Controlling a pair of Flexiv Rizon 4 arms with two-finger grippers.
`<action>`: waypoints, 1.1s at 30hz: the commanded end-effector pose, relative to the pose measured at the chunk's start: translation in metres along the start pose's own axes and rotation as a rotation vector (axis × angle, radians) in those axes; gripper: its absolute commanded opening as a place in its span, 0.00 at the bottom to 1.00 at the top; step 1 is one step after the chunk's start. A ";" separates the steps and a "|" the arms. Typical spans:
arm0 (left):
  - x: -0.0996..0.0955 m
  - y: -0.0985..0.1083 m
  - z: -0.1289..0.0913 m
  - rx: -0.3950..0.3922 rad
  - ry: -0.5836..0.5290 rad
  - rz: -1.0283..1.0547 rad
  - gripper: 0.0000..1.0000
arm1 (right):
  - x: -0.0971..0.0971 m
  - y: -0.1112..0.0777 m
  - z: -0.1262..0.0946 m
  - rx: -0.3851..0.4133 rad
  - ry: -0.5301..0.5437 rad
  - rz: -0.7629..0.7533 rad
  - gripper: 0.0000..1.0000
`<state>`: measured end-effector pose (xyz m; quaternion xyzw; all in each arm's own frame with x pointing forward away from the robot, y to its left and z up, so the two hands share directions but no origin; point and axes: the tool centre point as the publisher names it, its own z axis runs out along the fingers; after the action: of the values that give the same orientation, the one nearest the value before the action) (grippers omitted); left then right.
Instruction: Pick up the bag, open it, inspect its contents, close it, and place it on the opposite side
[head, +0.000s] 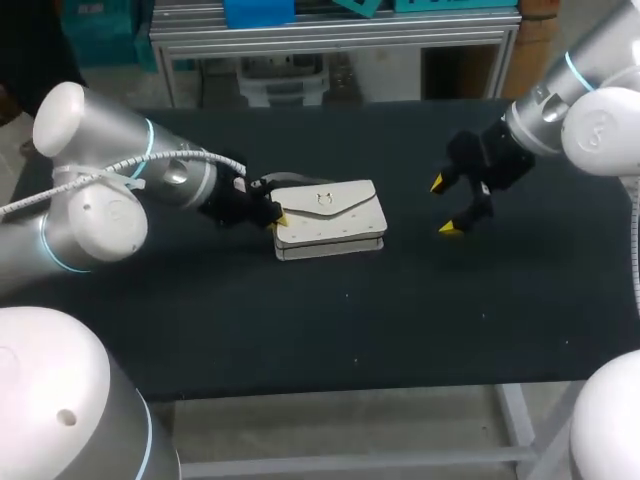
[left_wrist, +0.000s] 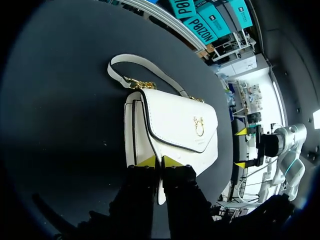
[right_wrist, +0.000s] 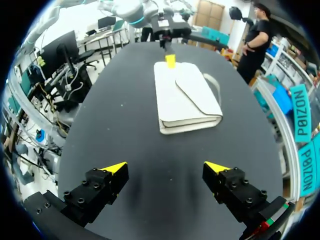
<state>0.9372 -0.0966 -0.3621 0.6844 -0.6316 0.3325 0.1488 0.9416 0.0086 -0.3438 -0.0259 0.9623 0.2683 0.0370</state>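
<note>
Dark tabletop (head: 400, 320). White flap bag (head: 330, 218), gold ring clasp (head: 323, 200), lies flat near centre, long axis 9–3 o'clock, strap (left_wrist: 145, 62) at 10. L jaws narrow, pinching its 9 o'clock end; R jaws wide, well apart at 3.

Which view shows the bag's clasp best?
The left wrist view: the gold clasp sits large and clear on the bag. The head view shows it only as a tiny ring; the right wrist view does not show it.
</note>
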 end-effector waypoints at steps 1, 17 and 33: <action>0.002 -0.010 0.007 -0.101 -0.003 0.012 0.00 | 0.000 0.000 0.000 0.000 0.001 0.000 1.00; 0.012 -0.002 0.013 -0.158 0.026 0.017 0.00 | 0.000 0.000 0.000 0.000 0.001 0.000 1.00; 0.000 -0.017 -0.043 -0.083 -0.009 0.094 1.00 | 0.000 0.000 0.000 0.000 0.001 0.000 1.00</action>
<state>0.9567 -0.0802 -0.3470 0.6543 -0.6708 0.3068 0.1668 0.9416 0.0086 -0.3439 -0.0259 0.9623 0.2683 0.0371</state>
